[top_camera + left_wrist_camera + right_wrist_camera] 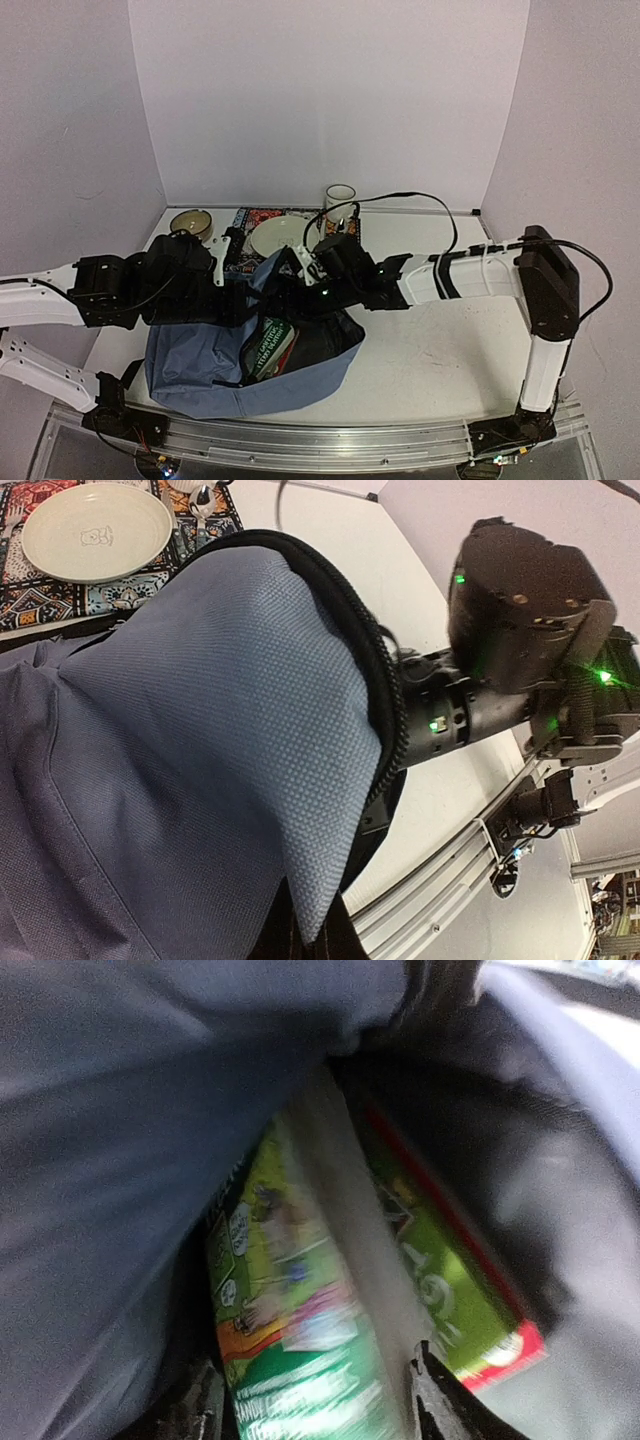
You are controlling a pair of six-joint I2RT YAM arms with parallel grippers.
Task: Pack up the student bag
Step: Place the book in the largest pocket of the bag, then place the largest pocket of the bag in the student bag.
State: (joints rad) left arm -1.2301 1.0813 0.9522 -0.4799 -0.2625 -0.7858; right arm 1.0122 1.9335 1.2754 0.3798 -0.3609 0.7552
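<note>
Now, student bag: large soft slate-blue fabric backpack (200, 370) lying at the near left of the white table (440, 350), its mouth open towards the right, with a black lining showing.
Bag rim: the far edge of the opening is lifted off the table, up towards the left arm; in the left wrist view the blue cloth (200, 760) fills most of the picture.
Left gripper (232, 262): clamped together on that raised rim, its black fingertips pinching the cloth.
Right gripper (300, 275): reaching into the bag's mouth from the right, with its jaws apart; in its own wrist view, one black fingertip (440, 1410) stands on each side of a book.
Contents: a green illustrated paperback book (290, 1360) (268, 345) sits inside the bag, with a second green book with a red edge (450, 1290) just beside it.
Behind the bag: a round cream plate (280, 236) on a patterned mat (250, 218), a white mug (340, 197) and a tan bowl (191, 222).
</note>
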